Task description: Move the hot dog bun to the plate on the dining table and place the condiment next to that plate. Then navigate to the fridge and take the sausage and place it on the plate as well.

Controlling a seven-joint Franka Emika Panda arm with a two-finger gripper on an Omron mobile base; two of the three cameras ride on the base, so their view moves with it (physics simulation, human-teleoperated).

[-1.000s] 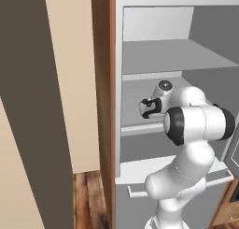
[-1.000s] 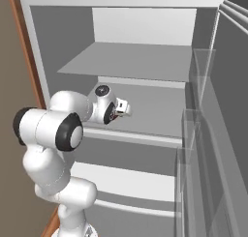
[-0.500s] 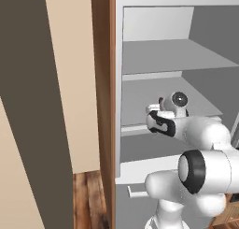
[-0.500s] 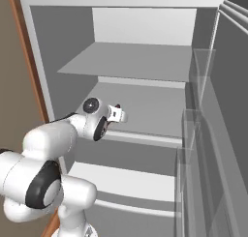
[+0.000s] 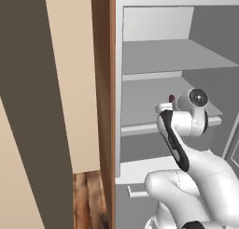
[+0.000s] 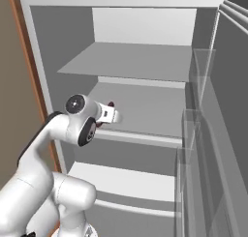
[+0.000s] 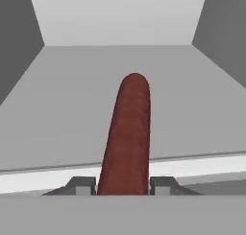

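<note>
The sausage (image 7: 127, 133), a dark red-brown cylinder, points away from the hand over the fridge's middle shelf (image 7: 57, 114). My gripper (image 7: 124, 185) is shut around its middle, one dark fingertip against each side. From the base, the gripper (image 6: 109, 115) sits at the front edge of that shelf inside the open grey fridge (image 6: 135, 62), with the sausage's red tip (image 6: 110, 105) just above it. The left base view gives the same hand (image 5: 165, 106) and red tip (image 5: 171, 98). The bun, plate, condiment and dining table are out of view.
The fridge's open door with clear bins (image 6: 203, 115) stands at the right. A brown wooden cabinet side (image 5: 103, 106) borders the fridge on the left. Pale shelves lie above (image 6: 131, 59) and below (image 6: 121, 178) the hand.
The arm's elbow has swung down and around toward the base. The hand has stayed at the middle shelf's front edge, shifting only slightly, with the sausage in it.
</note>
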